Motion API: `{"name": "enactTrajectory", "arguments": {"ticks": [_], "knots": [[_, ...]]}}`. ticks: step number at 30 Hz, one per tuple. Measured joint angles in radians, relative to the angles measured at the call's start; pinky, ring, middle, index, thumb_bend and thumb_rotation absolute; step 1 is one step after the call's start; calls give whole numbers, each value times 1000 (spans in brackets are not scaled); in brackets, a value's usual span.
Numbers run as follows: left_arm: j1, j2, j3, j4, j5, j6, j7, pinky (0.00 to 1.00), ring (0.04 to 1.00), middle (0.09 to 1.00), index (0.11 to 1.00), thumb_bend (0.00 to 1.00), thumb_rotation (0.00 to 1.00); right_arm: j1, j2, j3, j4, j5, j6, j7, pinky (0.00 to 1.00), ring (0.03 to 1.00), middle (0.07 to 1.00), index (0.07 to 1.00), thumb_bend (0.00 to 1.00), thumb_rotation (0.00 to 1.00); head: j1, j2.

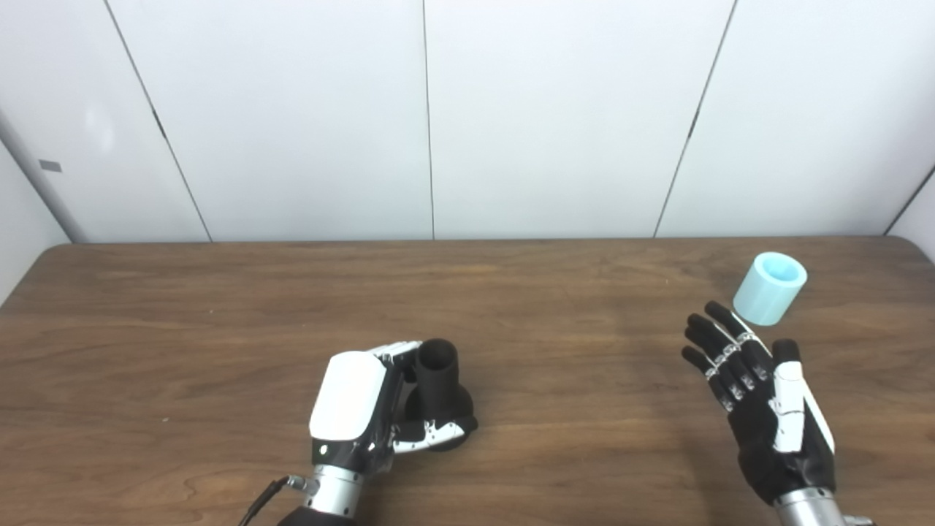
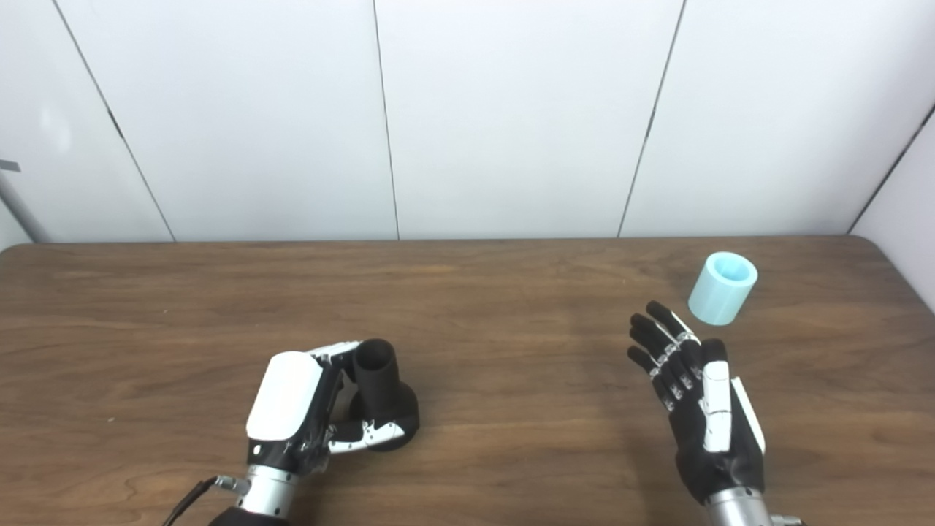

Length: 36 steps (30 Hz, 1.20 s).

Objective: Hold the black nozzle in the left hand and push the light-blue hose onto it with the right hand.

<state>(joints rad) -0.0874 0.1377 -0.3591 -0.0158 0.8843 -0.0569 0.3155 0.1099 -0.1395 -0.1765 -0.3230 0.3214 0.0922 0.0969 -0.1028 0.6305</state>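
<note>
On the near left of the tabletop (image 1: 511,307), the left robot hand (image 1: 365,409) is wrapped around the black nozzle (image 1: 438,380), which stands upright, so the holding part looks done. The right robot hand (image 1: 760,402) holds nothing, its fingers spread, just short of the light-blue hose (image 1: 768,288) at the far right. Grasping the hose, carrying it over and pushing it on all remain.

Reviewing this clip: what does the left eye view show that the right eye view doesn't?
Only the left eye view: the whole of a small grey patch on the wall at far left. Only the right eye view: more of the right side wall and the table's right corner. Both: the left hand shut on the black nozzle, the right hand open, short of the upright light-blue hose.
</note>
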Motion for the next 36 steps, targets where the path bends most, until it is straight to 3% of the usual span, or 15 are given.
{"name": "enactTrajectory", "arguments": {"ticks": [4,8,13,16,18,21,22,27,29,33,36], "knots": [[0,0,0,0,-2,0,-3,365,492,513,475,477,0,-24,-35,-10,-34,-42,6,-11,852,849,808,834,610,1000,-12,3],[0,1,0,-1,-3,0,-7,364,489,508,477,477,0,-91,-113,-26,-65,-112,20,-14,835,847,818,835,625,1000,-29,12],[2,1,4,-10,-7,3,-20,367,494,513,474,477,0,-171,-253,-23,-65,-378,17,-19,768,823,813,825,591,957,-72,15],[4,3,8,-15,-21,5,-31,368,487,511,473,478,0,-204,-320,-5,-65,-552,23,-20,729,797,812,818,586,708,-98,15],[4,4,9,-17,-25,6,-39,366,487,513,470,477,0,-227,-351,7,-56,-631,32,-17,751,796,808,809,639,474,-110,15],[5,4,10,-22,-26,8,-44,367,495,516,468,477,0,-273,-375,22,5,-724,24,-23,760,783,776,783,695,263,-135,17],[6,4,10,-23,-26,8,-45,367,495,515,469,477,0,-289,-386,33,35,-764,16,-26,783,792,777,778,703,241,-138,17],[14,6,14,-33,-28,6,-50,369,489,511,467,477,0,-365,-457,105,148,-931,25,-4,849,879,831,802,729,237,-187,12],[15,6,15,-34,-28,5,-50,382,489,500,464,479,0,-406,-499,156,176,-1005,80,68,919,949,895,861,713,290,-201,14],[17,7,15,-34,-28,3,-50,380,490,499,464,478,0,-476,-548,220,216,-1095,179,199,943,976,915,873,755,212,-213,15],[19,7,15,-35,-28,3,-52,372,496,508,462,477,0,-515,-551,259,271,-1131,207,232,935,968,910,867,803,196,-224,17]]}}
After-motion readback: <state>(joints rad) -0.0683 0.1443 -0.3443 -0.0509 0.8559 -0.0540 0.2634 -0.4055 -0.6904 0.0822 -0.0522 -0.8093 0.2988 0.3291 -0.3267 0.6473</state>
